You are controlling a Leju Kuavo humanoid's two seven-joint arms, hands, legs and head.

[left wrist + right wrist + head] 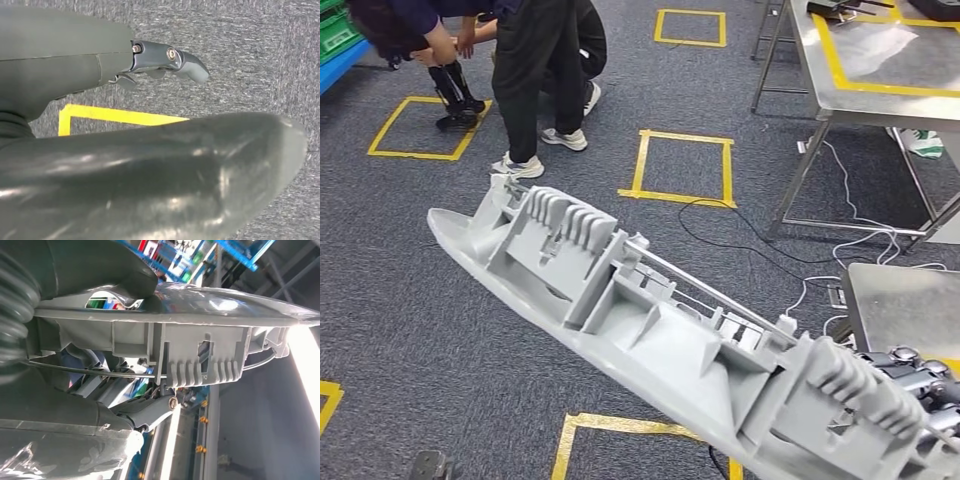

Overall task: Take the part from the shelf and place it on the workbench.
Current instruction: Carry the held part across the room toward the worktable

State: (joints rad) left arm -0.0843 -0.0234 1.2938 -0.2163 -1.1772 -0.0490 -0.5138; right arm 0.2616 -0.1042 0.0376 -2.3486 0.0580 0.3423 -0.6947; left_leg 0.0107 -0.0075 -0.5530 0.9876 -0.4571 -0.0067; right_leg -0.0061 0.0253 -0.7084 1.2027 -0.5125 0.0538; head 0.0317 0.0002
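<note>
People (524, 70) stand far left of the part (637, 310), on carpet w/ yellow tape squares (682, 168). Part is a long grey ribbed moulding, off the shelf, carried in the air over the floor; long axis runs diagonally from its free tip at the left down to the right hand (916, 385), which clamps the near end, thumb on the smooth face, fingers (151, 412) on the ribbed side. Left hand (170, 57) hangs over carpet, holds nothing; fingers look loosely extended, apart. Worktop (878, 80) lies beyond the part's right end, close by, so right hand is the nearer; likely next: swing the free tip round toward it.
</note>
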